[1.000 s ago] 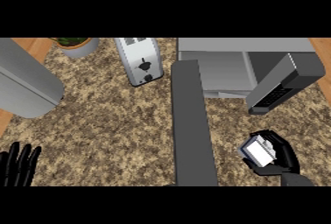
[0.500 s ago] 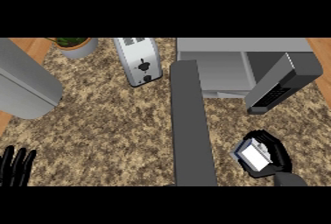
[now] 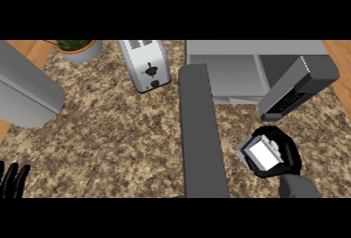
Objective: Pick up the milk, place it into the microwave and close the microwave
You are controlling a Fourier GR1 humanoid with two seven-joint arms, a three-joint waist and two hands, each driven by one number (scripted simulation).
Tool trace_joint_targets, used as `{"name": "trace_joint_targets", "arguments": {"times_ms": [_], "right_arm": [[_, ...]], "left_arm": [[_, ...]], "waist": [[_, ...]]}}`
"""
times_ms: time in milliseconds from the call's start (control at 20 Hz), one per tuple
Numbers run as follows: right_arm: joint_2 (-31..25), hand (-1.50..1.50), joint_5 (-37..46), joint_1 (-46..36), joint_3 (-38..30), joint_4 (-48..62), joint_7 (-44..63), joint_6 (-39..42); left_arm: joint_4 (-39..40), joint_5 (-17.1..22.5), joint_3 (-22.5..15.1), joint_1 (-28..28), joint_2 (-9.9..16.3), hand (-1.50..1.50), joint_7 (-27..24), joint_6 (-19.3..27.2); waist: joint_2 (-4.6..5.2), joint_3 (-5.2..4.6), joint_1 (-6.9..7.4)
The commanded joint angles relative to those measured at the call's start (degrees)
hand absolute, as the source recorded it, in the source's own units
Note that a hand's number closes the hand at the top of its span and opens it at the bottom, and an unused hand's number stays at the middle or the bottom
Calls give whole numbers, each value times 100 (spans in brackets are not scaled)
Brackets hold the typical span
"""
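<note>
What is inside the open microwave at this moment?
The visible part of the microwave cavity shows only a bare grey floor. The milk is not inside; the right hand holds it in front. The control panel covers the cavity's right side.

counted on the table [image 3: 123,139]: one milk carton [image 3: 262,155], one microwave [image 3: 257,69] with one open door [image 3: 201,135], one toaster [image 3: 147,65], one potted plant [image 3: 79,49], one grey rounded object [image 3: 24,93]; two robot hands, right robot hand [image 3: 288,155] and left robot hand [image 3: 12,181].

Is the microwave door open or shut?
Open. The microwave shows its pale inside, and its door swings out over the counter, to the left of the right hand holding the milk.
</note>
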Motion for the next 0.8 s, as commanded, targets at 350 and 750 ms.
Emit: {"name": "trace_joint_targets", "arguments": {"times_ms": [350,750], "right_arm": [[757,150,-299,1821,1384,-3955,2033,-906],[767,150,-344,1676,1740,-4617,2747,-1844]], "left_arm": [[362,368,454,-162,181,-150,-110,-383],[245,365,622,215,-11,-150,-223,-675]], "waist": [[-7,-5,-53],[17,3,37]]}}
